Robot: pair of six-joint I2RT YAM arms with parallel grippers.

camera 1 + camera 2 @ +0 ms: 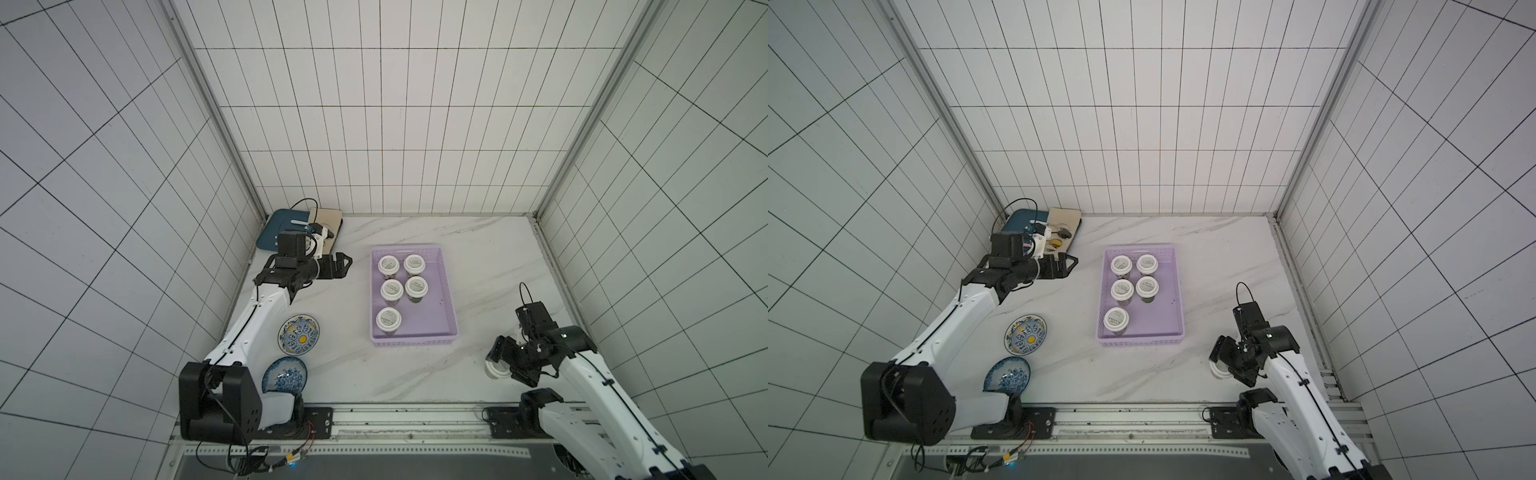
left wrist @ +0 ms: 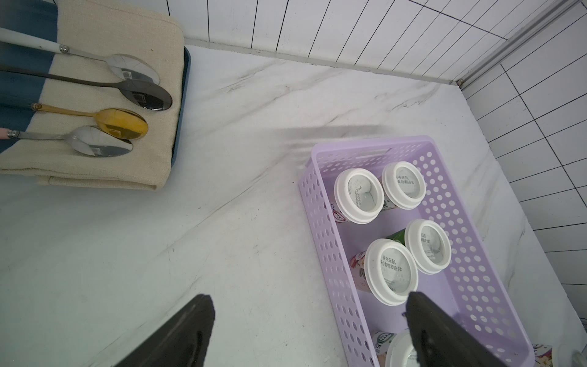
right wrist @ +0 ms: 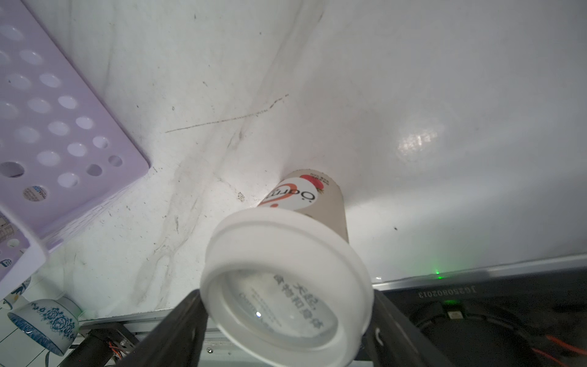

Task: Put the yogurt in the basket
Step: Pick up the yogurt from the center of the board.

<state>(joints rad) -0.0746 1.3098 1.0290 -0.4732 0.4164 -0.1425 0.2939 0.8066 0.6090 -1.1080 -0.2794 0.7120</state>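
The lilac basket (image 1: 451, 291) (image 1: 1177, 291) (image 2: 320, 203) stands mid-table and holds several yogurt cups with white lids, among them one at its near end (image 1: 388, 319) (image 1: 1116, 318). One more yogurt cup (image 1: 493, 370) (image 1: 1219, 370) (image 3: 305, 206) stands on the marble at the front right, outside the basket. My right gripper (image 1: 505, 365) (image 1: 1225, 365) (image 3: 286, 295) is shut on it, a finger pressed against each side of its lid. My left gripper (image 1: 347, 264) (image 1: 1073, 264) (image 2: 308, 298) hangs open and empty to the left of the basket.
A dark blue tray (image 1: 272, 230) with a beige cloth (image 2: 111, 28) and several spoons (image 2: 127, 122) sits in the back left corner. Two blue-patterned plates (image 1: 299, 334) (image 1: 284, 374) lie by the left arm's base. Tiled walls enclose the table on three sides.
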